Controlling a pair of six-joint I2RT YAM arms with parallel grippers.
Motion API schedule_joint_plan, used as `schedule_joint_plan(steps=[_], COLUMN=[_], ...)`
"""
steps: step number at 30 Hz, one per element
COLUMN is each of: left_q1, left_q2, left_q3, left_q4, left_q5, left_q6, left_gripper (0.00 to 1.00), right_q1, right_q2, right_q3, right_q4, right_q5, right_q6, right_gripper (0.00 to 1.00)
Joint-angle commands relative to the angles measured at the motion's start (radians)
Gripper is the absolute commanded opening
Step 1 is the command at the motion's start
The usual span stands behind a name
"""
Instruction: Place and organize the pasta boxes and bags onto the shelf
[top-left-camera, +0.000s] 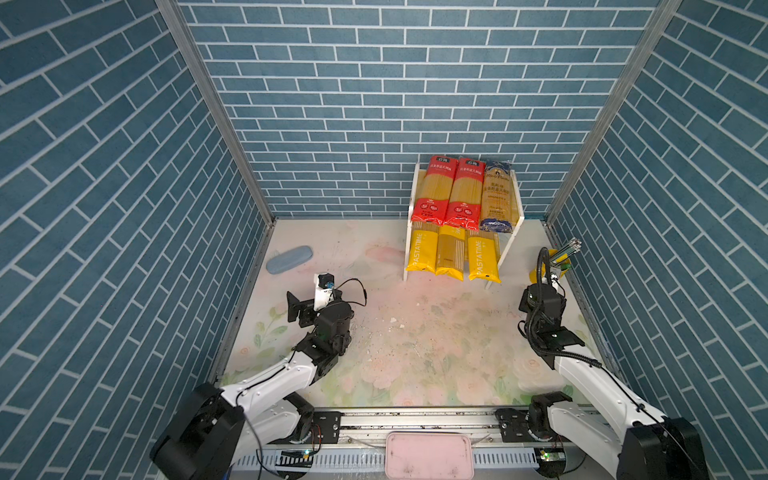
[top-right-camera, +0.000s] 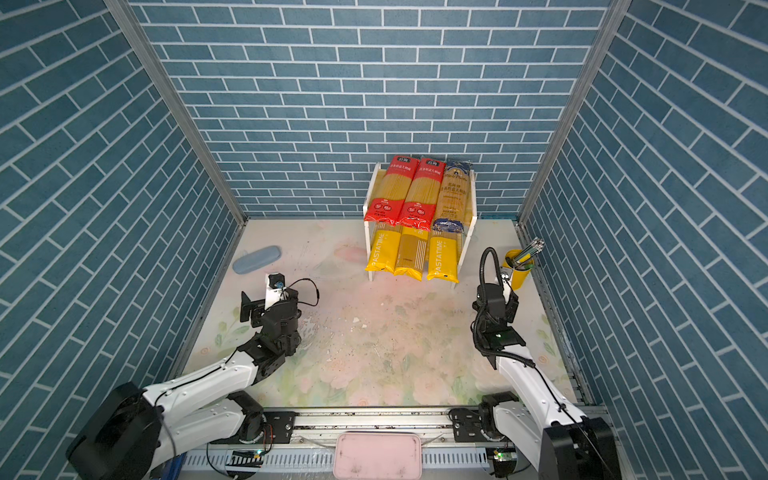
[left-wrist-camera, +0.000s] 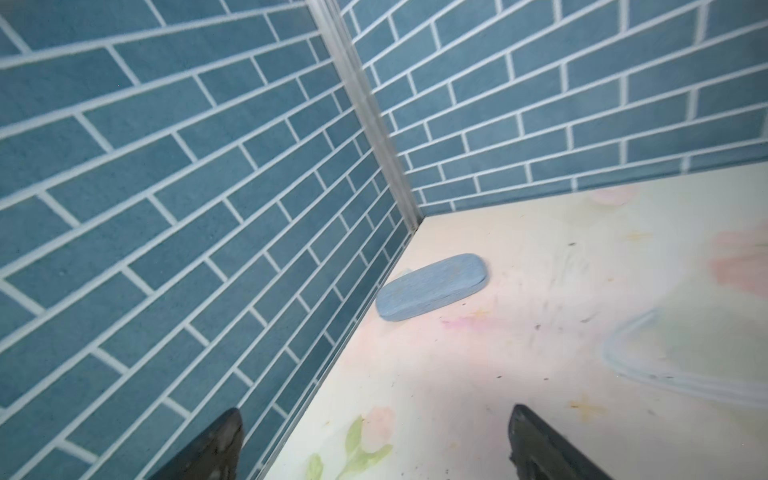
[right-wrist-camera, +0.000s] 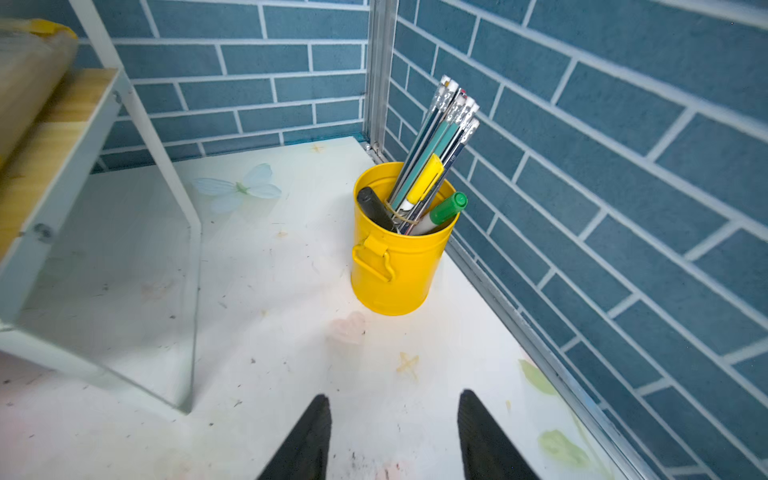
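Observation:
The shelf (top-left-camera: 516, 203) stands at the back right against the wall, and all the pasta packets lie on it. In both top views its upper board carries two red packets (top-left-camera: 432, 191) (top-left-camera: 465, 195) and a dark blue-ended one (top-left-camera: 496, 195). The lower board carries two yellow PASTATIME packets (top-left-camera: 419, 251) (top-left-camera: 484, 257) with a tan striped packet (top-left-camera: 451, 253) between them. My left gripper (left-wrist-camera: 376, 410) is open and empty, raised well above the mat near the left wall. My right gripper (right-wrist-camera: 394, 395) is open and empty, just right of the shelf's wooden lower board (right-wrist-camera: 54, 137).
A grey-blue oblong case (left-wrist-camera: 432, 286) lies by the left wall, ahead of the left gripper. A yellow cup of pens and pencils (right-wrist-camera: 395, 257) stands in the right corner, ahead of the right gripper. A pink tray (top-left-camera: 429, 455) sits at the front rail. Crumbs dot the floral mat (top-left-camera: 415, 340).

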Motion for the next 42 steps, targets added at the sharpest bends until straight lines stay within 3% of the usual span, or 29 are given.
schedule_joint_plan(steps=[1, 8, 12, 16, 20, 27, 28, 29, 33, 35, 36, 38, 40, 41, 42], left_q1=[0.076, 0.167, 0.228, 0.265, 0.279, 0.304, 0.317, 0.334, 0.408, 0.431, 0.437, 0.459, 0.483, 0.488, 0.486], left_q2=[0.1, 0.39, 0.485, 0.43, 0.416, 0.396, 0.389, 0.378, 0.366, 0.369, 0.37, 0.384, 0.411, 0.397, 0.426], left_q3=[-0.075, -0.108, -0.065, -0.057, -0.05, -0.034, -0.028, -0.017, 0.05, 0.075, 0.08, 0.078, 0.036, 0.058, 0.044], left_q4=[0.349, 0.767, 0.761, 0.638, 0.592, 0.526, 0.495, 0.455, 0.283, 0.23, 0.221, 0.219, 0.33, 0.247, 0.331], left_q5=[0.03, 0.212, 0.348, 0.429, 0.48, 0.524, 0.547, 0.574, 0.69, 0.733, 0.742, 0.802, 0.819, 0.823, 0.813], left_q6=[0.064, 0.082, 0.077, 0.021, 0.01, -0.014, -0.027, -0.044, -0.11, -0.127, -0.131, -0.145, -0.16, -0.18, -0.157], left_gripper=[1.0, 1.0, 1.0, 1.0, 1.0, 1.0, 1.0, 1.0, 1.0, 1.0, 1.0, 1.0, 1.0, 1.0, 1.0], right_q1=[-0.029, -0.047, -0.056, -0.07, -0.086, -0.188, -0.19, -0.193, -0.2, -0.2, -0.2, -0.2, -0.2, -0.2, -0.2], right_q2=[0.075, 0.314, 0.423, 0.502, 0.49, 0.542, 0.576, 0.527, 0.563, 0.55, 0.556, 0.555, 0.545, 0.554, 0.547], right_q3=[-0.054, -0.073, -0.122, -0.146, -0.111, -0.111, -0.11, -0.088, -0.097, -0.1, -0.104, -0.106, -0.101, -0.104, -0.101], right_q4=[0.292, 0.549, 0.761, 0.898, 0.795, 0.793, 0.863, 0.732, 0.814, 0.794, 0.813, 0.812, 0.789, 0.811, 0.793], right_q5=[0.042, -0.032, -0.042, -0.083, -0.174, -0.366, -0.371, -0.377, -0.386, -0.384, -0.381, -0.38, -0.376, -0.378, -0.376], right_q6=[-0.109, -0.146, -0.184, -0.205, -0.195, -0.135, -0.142, -0.119, -0.132, -0.125, -0.128, -0.127, -0.123, -0.127, -0.123], right_gripper=[0.51, 0.51, 0.51, 0.52, 0.52, 0.51, 0.53, 0.55, 0.71, 0.94, 0.99, 0.99, 0.99, 0.99, 0.99])
